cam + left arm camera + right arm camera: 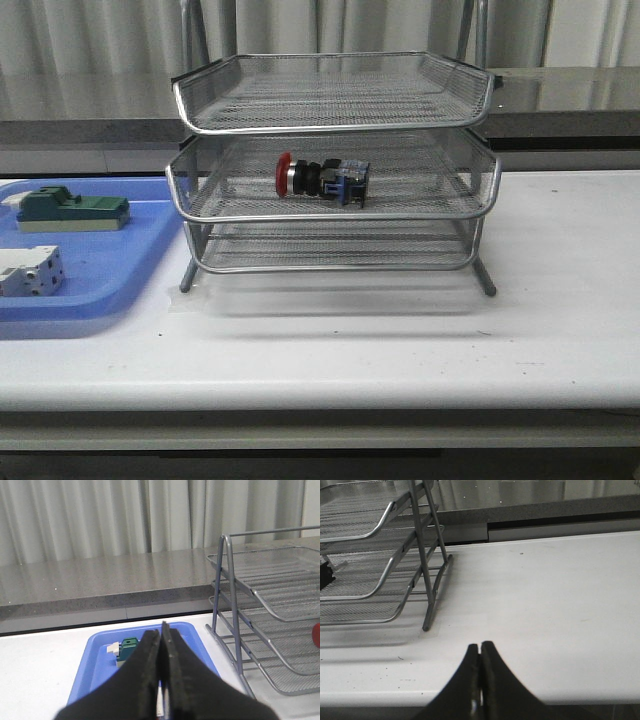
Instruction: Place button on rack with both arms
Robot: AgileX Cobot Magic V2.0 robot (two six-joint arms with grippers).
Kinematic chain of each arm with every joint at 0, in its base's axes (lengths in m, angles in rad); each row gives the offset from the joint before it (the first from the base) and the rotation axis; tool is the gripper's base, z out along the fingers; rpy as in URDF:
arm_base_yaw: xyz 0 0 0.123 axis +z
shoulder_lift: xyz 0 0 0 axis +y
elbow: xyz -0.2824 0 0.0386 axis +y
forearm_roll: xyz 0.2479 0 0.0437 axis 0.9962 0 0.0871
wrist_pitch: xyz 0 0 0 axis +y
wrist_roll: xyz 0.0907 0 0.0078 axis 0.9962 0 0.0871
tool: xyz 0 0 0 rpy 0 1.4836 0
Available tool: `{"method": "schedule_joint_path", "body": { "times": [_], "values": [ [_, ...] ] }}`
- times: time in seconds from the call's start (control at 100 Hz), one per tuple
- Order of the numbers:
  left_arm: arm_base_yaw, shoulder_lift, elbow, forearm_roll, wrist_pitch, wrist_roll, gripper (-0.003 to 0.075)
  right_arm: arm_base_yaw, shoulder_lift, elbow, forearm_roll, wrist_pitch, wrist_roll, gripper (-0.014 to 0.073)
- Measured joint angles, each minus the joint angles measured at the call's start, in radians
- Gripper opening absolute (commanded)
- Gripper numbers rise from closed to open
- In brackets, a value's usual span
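At the left edge of the front view we see a flat blue tray on the white table, carrying a green-topped block and, nearer the lower left, a white-grey block. The tray's right rim sits just beside the rack's left foot; nothing stands in front of the rack. A grey counter and pale curtains fill the background.

In the centre of the frame stands the rack, three silver wire-mesh trays stacked on a rod frame. The button lies on its side in the middle tray, roughly centred: red cap, silver collar, black body, blue rear block. Its long axis runs nearly level across the frame, with the cap toward the left and the blue end toward the right.

In the wrist views our left gripper is clenched with nothing between its fingers, above the blue tray. Our right gripper is likewise closed and empty over bare table, with the rack toward the upper left of that frame.
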Motion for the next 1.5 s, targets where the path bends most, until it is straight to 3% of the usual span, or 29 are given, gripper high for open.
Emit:
{"method": "schedule_joint_path", "body": {
  "times": [0.15, 0.27, 0.71, 1.5],
  "values": [
    [0.0, 0.0, 0.051, 0.218, -0.01, -0.245, -0.002, 0.0, 0.0, 0.0, 0.0, 0.0, 0.0, -0.0061],
    [0.0, -0.004, 0.103, 0.268, -0.032, -0.302, -0.002, 0.0, 0.0, 0.0, 0.0, 0.0, 0.0, -0.0061],
    [0.0, -0.186, 0.18, 0.334, -0.051, -0.354, -0.002, 0.0, 0.0, 0.0, 0.0, 0.0, 0.0, -0.0061],
    [0.0, -0.186, 0.18, 0.368, -0.046, -0.371, -0.002, 0.0, 0.0, 0.0, 0.0, 0.0, 0.0, -0.0061]
  ]
}}
